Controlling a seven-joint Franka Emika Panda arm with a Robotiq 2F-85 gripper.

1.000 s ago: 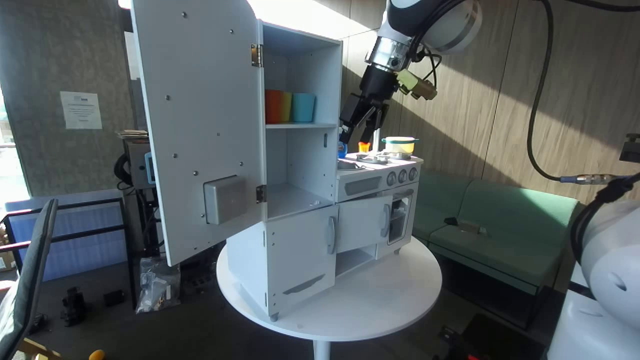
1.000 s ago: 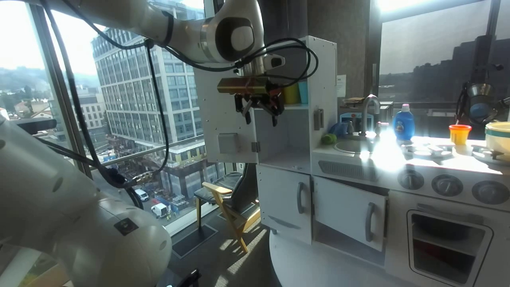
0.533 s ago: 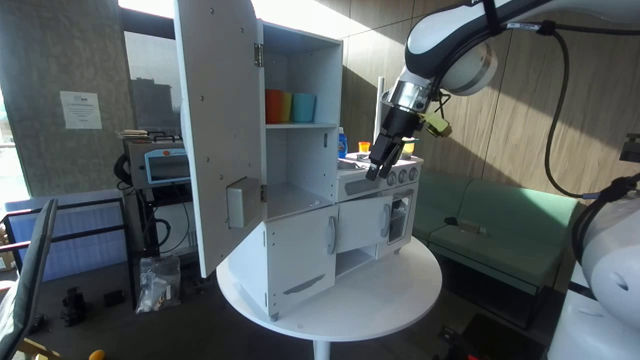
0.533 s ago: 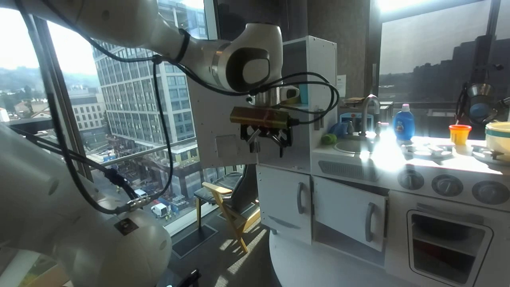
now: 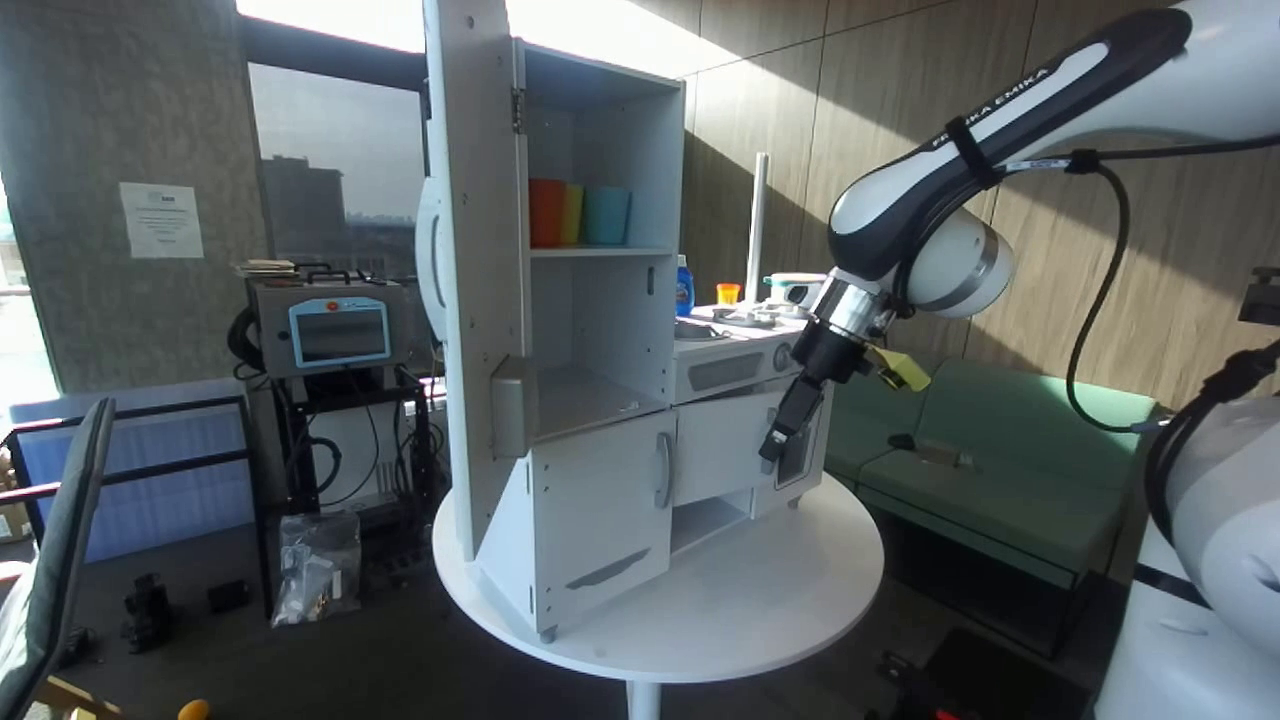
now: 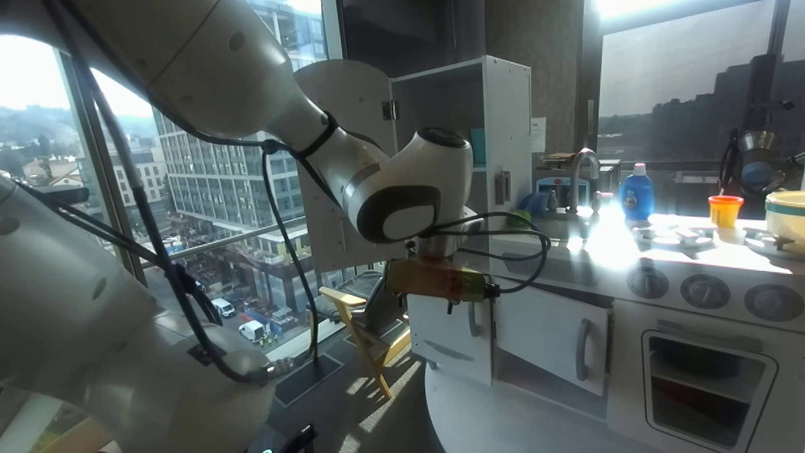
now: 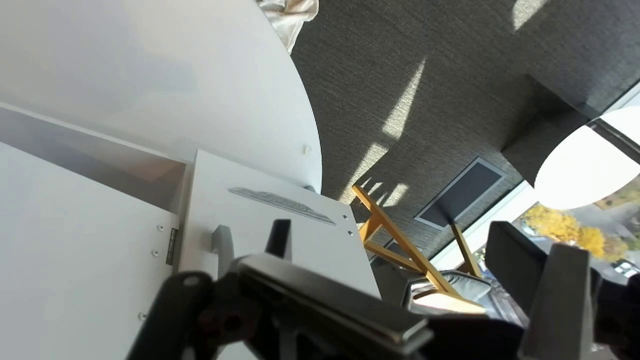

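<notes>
My gripper (image 5: 772, 452) hangs pointing down in front of the white toy kitchen's lower doors, apart from them. In the wrist view the gripper (image 7: 392, 230) has its fingers wide apart with nothing between them. Nearest below is the shut lower cabinet door (image 7: 310, 235) with its grey handle (image 7: 225, 250). Beside it a second lower door (image 7: 75, 250) stands ajar. The tall upper door (image 5: 482, 300) stands open at the left of its cabinet. Inside, on the shelf, are an orange cup (image 5: 547, 213), a yellow cup (image 5: 573, 215) and a teal cup (image 5: 607, 215).
The kitchen stands on a round white table (image 5: 760, 600). On its counter are a blue bottle (image 6: 638, 194), an orange cup (image 6: 725, 212) and a lidded pot (image 6: 789, 217). A wooden chair (image 6: 361, 333) stands by the window. A green bench (image 5: 1020, 450) lines the wall.
My gripper has moved down and back from the tall cabinet, and its camera now faces the floor side. The tall door has swung partway toward closing, its free edge coming forward.
</notes>
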